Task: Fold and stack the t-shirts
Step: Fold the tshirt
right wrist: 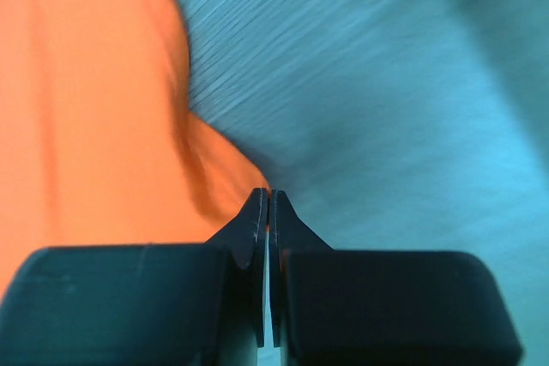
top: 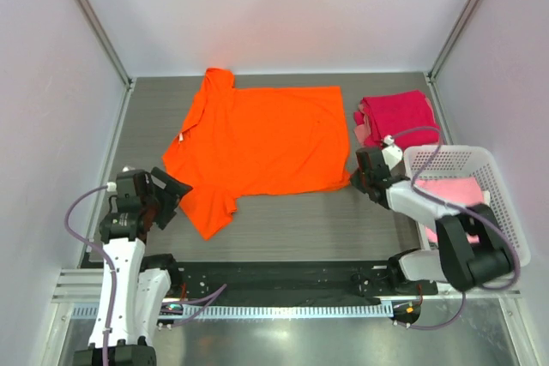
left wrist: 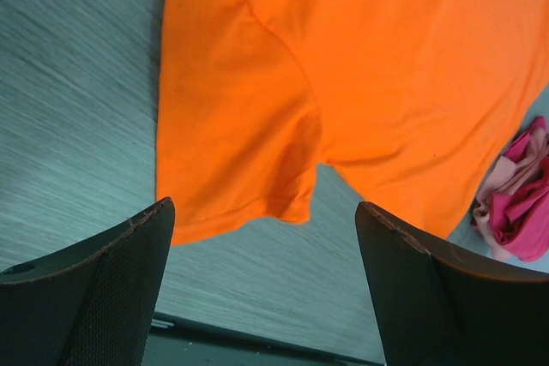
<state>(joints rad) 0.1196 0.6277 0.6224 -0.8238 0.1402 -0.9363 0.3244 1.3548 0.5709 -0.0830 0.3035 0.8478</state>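
Claw, right arm: your right gripper [right wrist: 268,203] is pinched tight, jaws pressed together with a sliver of orange in the slit. It has the near right corner of the orange t-shirt [top: 257,139].
Claw, left arm: your left gripper [left wrist: 266,272] stands wide, fingers [left wrist: 103,289] far apart, nothing between them.
Left reach: it hovers over the bare table [top: 343,220] just short of the near sleeve [left wrist: 232,126]; the sleeve's hem lies ahead of the fingertips, untouched.
Orange shirt: spread flat across the middle of the table, collar to the left, bottom hem to the right, a few soft creases, far sleeve bunched at the back.
Right wrist view: blurred, so you read only cloth and table grain there.
Far right corner: magenta-red t-shirt [top: 396,113] lies folded just beyond the orange hem, with a pale pink shirt [top: 360,133] peeking out under its left edge.
Basket: white basket [top: 463,160] sits at the right edge beside your right arm, pale pink t-shirts [top: 453,188] lying inside.
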